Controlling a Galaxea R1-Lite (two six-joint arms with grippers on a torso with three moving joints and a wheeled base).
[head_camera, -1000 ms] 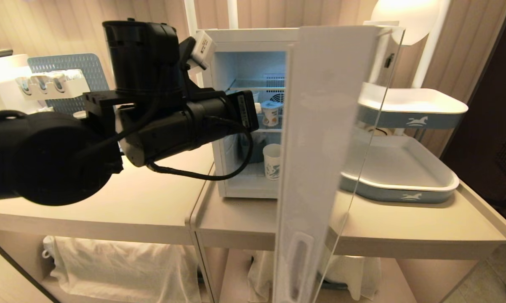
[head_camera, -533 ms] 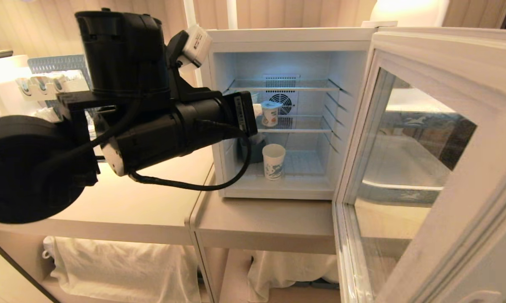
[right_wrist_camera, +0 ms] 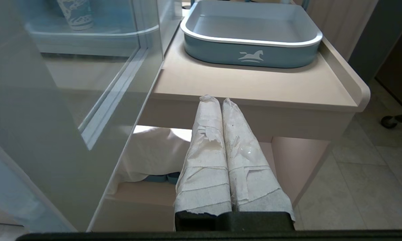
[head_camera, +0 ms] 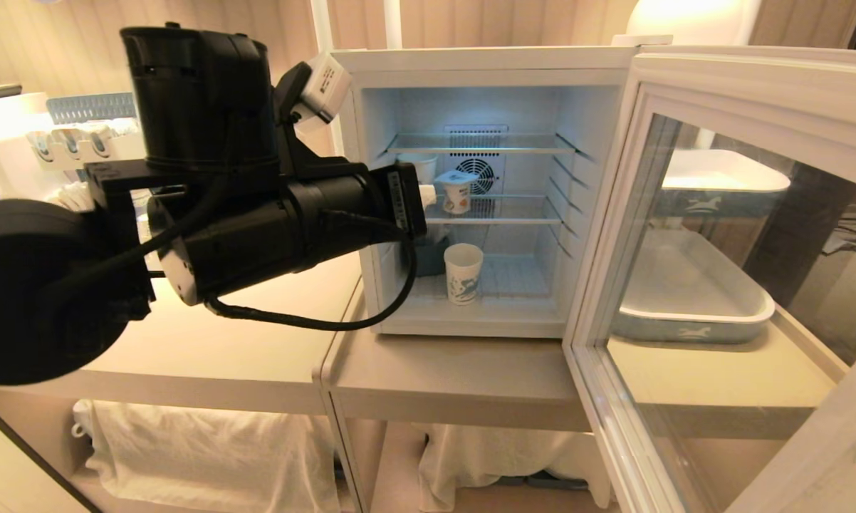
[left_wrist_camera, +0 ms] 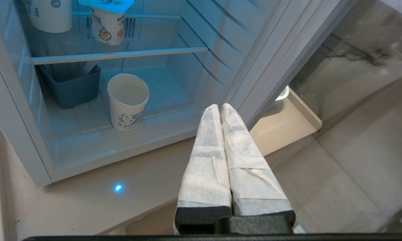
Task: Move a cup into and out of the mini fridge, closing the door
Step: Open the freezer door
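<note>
The mini fridge (head_camera: 471, 60) stands open on the counter, lit inside. On its floor near the front stands the cup (head_camera: 463, 273), upright, white with a blue print; the left wrist view shows the cup (left_wrist_camera: 127, 102) empty. The door (head_camera: 720, 107) is swung wide to the right, and its glass reaches the view's lower right. My left arm (head_camera: 257, 228) reaches in front of the fridge's left side. The left gripper (left_wrist_camera: 220, 106) is shut and empty, hovering over the counter in front of the fridge, left of the cup. The right gripper (right_wrist_camera: 217, 99) hangs shut and empty below the counter's edge, beside the door (right_wrist_camera: 70, 83).
On the middle shelf sit a foil-lidded tub (head_camera: 456, 192) and another white cup (head_camera: 417, 167). A dark blue container (left_wrist_camera: 70, 88) stands behind the cup. A blue-grey tray (head_camera: 691, 299) lies on the counter (head_camera: 456, 370) right of the fridge. A rack (head_camera: 79, 139) stands far left.
The door has swung from edge-on to wide open towards the right. My left arm has drawn back a little to the left. The cup has not moved.
</note>
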